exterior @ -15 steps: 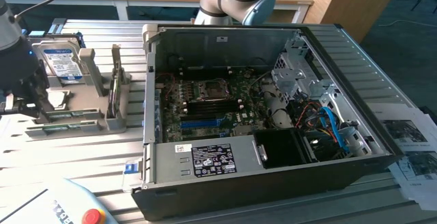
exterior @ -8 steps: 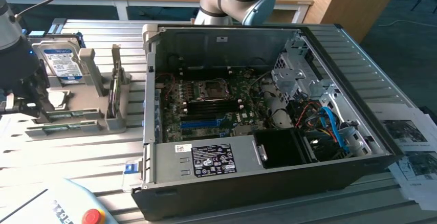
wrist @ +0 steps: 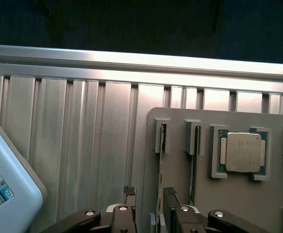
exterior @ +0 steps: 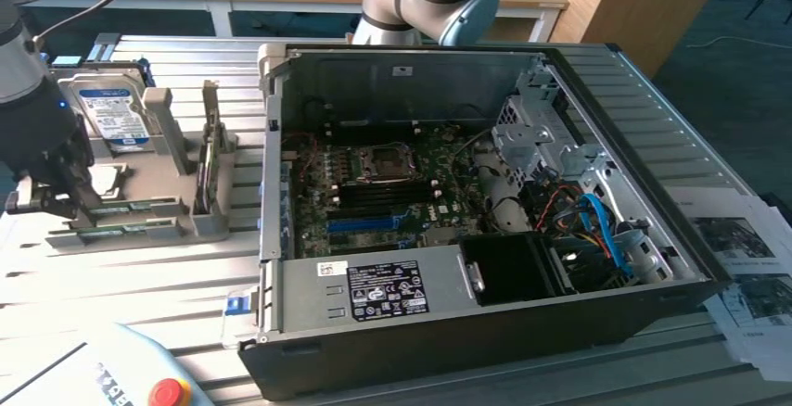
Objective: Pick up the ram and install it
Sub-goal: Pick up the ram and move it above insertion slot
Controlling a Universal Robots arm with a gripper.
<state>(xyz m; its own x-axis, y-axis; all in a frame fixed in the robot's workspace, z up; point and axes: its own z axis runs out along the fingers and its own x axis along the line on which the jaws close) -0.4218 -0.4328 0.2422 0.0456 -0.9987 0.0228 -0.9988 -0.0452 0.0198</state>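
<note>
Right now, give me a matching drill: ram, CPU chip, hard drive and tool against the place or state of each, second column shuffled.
1 ram
2 CPU chip
3 hard drive
4 tool

A open, low over the grey holder
B flat in a square recess
C on edge in a narrow slot
D upright, blue-and-white label showing

Pairs: 1-C, 2-B, 3-D, 4-A

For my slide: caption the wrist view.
Open gripper straddling the ram standing on edge in its gray holder, a processor seated nearby.
</note>
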